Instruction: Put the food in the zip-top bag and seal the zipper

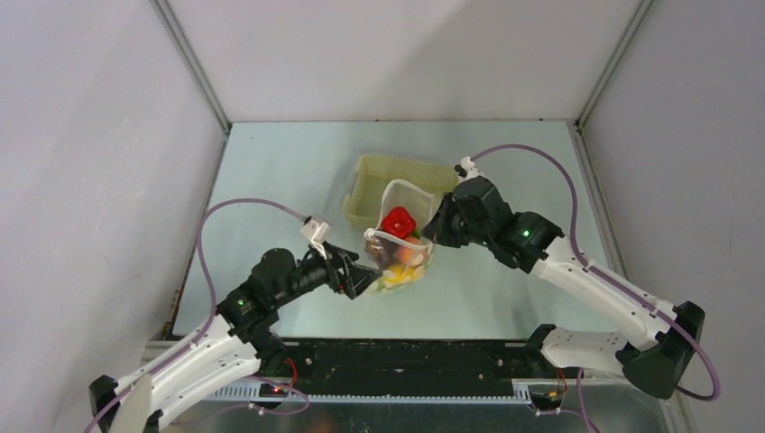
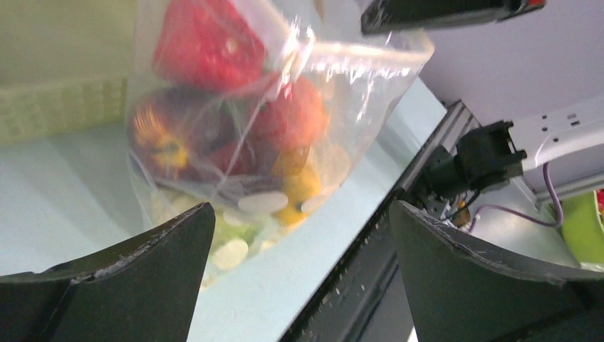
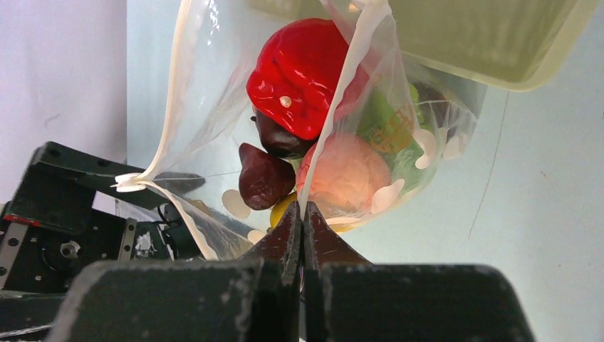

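The zip-top bag is clear with white dots and hangs just in front of the basket, its mouth open at the top. Inside it is the food: a red pepper, a dark purple piece, an orange piece, green and yellow pieces. My right gripper is shut on the bag's mouth edge, on the pale zipper strip, and holds the bag up; it also shows in the top view. My left gripper is open and empty, low beside the bag, also seen from above.
The pale yellow latticed basket stands behind the bag, touching or nearly touching it. The table's black front rail runs close in front of the left gripper. Grey walls enclose the table on three sides.
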